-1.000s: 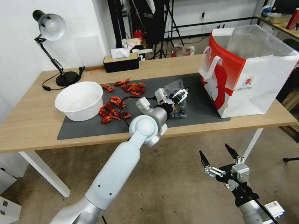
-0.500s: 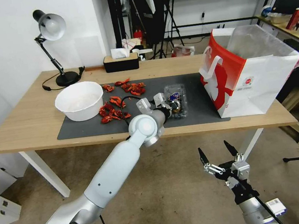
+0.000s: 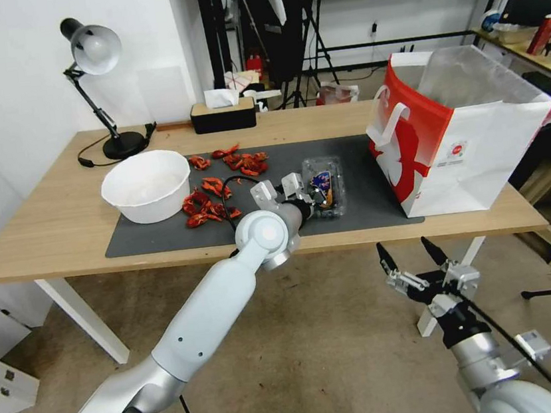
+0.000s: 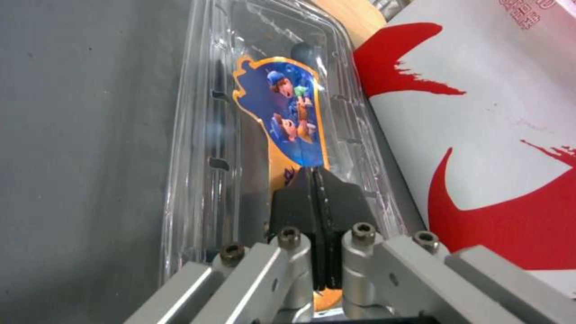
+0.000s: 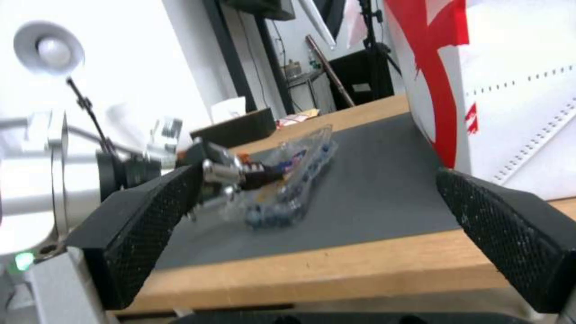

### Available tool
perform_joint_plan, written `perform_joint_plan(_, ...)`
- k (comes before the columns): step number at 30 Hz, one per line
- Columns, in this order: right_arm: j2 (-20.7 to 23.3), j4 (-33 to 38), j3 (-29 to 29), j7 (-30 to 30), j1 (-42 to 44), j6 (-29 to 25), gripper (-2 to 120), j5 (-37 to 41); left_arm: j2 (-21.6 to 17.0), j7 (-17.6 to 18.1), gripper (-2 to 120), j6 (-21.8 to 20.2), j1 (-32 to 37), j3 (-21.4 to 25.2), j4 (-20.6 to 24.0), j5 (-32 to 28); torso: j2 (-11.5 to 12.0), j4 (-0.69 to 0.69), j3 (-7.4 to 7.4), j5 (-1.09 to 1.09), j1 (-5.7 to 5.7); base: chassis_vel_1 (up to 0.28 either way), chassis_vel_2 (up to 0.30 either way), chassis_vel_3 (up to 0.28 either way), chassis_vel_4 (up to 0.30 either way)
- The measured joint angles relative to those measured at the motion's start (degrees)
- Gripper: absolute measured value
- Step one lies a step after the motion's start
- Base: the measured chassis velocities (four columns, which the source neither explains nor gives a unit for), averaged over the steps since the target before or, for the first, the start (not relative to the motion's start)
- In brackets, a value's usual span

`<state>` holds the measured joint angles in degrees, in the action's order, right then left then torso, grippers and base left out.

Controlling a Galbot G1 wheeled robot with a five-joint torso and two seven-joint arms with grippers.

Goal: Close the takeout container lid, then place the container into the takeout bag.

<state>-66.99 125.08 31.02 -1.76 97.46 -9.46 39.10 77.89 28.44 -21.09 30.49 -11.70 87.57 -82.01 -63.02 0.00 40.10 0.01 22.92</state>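
Left gripper point(image 4: 315, 173) atop lid point(image 4: 282, 121) — pressed

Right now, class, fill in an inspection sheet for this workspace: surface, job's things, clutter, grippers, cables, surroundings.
Surface: wooden table with a dark mat.
Job's things: takeout container on the mat, lid down; takeout bag upright, open, on its right.
Clutter: white bowl, red crayfish pieces, tissue box.
Grippers: left gripper shut, pressing the lid; right gripper open, in front of the table edge.
Cables: lamp cord on the table.
Surroundings: desk lamp, tripods behind.
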Motion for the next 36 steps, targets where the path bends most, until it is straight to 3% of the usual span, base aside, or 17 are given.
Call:
perform_joint_plan(15,3.5,0.0,-1.9,10.0,-14.0,9.4,100,28.0,-0.2,0.6,0,-0.3,0.0,-0.2,-0.3,0.6,0.0,0.01,0.0,-0.01,0.0,0.0,0.0,0.0,0.0)
perform_joint_plan(23,4.5,-4.2,-6.2,16.0,-22.7,11.5,100,36.0,-0.6,0.9,0,-0.3,0.2,0.1,0.0,0.6,0.0,0.0,0.0,-0.01,0.0,0.0,0.0,0.0,0.0)
perform_joint_plan(28,4.6,-5.8,-7.6,18.3,-26.2,11.8,100,36.8,-0.5,1.2,0,-0.3,0.3,0.1,0.1,0.6,0.0,0.01,0.0,-0.01,0.0,0.0,0.0,0.0,0.0)
perform_joint_plan(31,4.6,-7.9,-9.6,23.4,-31.1,13.9,100,38.2,-0.4,1.3,0,-0.2,0.4,0.2,0.1,0.5,0.0,0.01,0.01,-0.01,0.0,0.0,0.0,0.0,0.0)
perform_joint_plan(36,4.5,-9.8,-10.3,26.7,-34.7,16.6,100,41.2,-0.5,1.3,0,-0.1,0.5,0.3,0.2,0.5,0.0,0.0,0.01,-0.01,0.0,0.0,0.0,0.0,0.0)
